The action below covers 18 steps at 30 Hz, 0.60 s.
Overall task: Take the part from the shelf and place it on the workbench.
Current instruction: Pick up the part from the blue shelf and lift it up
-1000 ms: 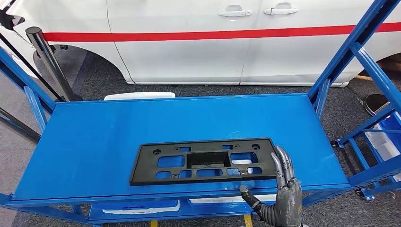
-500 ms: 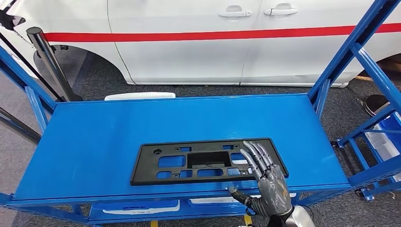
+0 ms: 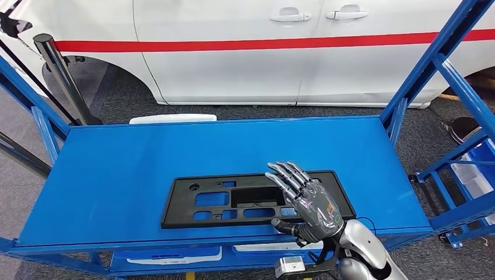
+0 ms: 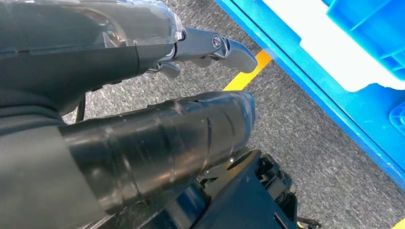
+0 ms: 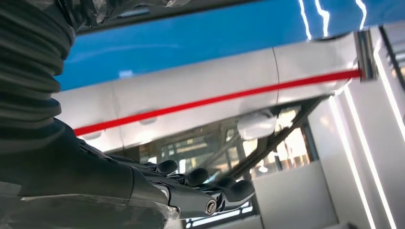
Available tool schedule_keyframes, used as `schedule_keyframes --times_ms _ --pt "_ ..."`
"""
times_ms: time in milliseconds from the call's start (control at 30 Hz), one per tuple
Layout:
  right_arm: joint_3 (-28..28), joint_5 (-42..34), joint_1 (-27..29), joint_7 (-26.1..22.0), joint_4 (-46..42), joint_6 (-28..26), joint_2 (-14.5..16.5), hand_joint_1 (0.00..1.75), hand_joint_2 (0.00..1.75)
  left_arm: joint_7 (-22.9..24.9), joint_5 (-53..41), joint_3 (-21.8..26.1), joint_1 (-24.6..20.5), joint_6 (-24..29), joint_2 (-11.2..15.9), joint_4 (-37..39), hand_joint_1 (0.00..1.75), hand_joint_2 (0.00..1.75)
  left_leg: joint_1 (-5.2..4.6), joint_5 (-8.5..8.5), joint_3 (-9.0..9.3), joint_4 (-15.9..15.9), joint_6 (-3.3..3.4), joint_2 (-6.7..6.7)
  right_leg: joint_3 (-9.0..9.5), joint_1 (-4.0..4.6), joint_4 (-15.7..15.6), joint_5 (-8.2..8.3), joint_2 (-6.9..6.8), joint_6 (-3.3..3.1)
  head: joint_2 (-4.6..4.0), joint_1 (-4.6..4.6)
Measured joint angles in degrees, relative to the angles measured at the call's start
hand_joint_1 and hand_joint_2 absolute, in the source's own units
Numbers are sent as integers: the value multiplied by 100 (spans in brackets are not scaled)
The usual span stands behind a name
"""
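The right hand (image 3: 312,204) is hovering over the black part (image 3: 251,198), fingers (image 3: 286,175) spread wide, holding nothing; the part lies flat on the blue shelf (image 3: 146,157).

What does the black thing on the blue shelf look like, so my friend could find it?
Find the big blue shelf in front of the white car. Near its front edge lies the black part, a long flat plastic frame full of rectangular holes. The robot's right hand is spread above its right end.

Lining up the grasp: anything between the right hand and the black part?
Nothing: in the head view the open right hand hovers over the black part's right end.
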Motion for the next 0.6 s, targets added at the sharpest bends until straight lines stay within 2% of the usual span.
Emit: schedule_keyframes --times_ms 133,200,600 --pt "203 -496 -291 3 148 737 -299 0 175 26 21 -1 -5 0 1 0 0 0 -1 0 2 0 0 -1 -1 0 0 0 -1 0 0 0" --pt "281 -624 -408 -9 227 939 -412 0 175 31 25 0 -7 -1 1 0 0 0 -1 -1 1 1 0 -1 -1 0 -1 0 -3 0 0 0" --pt "611 -729 -808 10 479 1226 -650 0 175 -6 36 0 -12 21 3 0 0 0 -1 -2 -1 0 1 -1 -1 0 -1 0 -5 0 0 0"
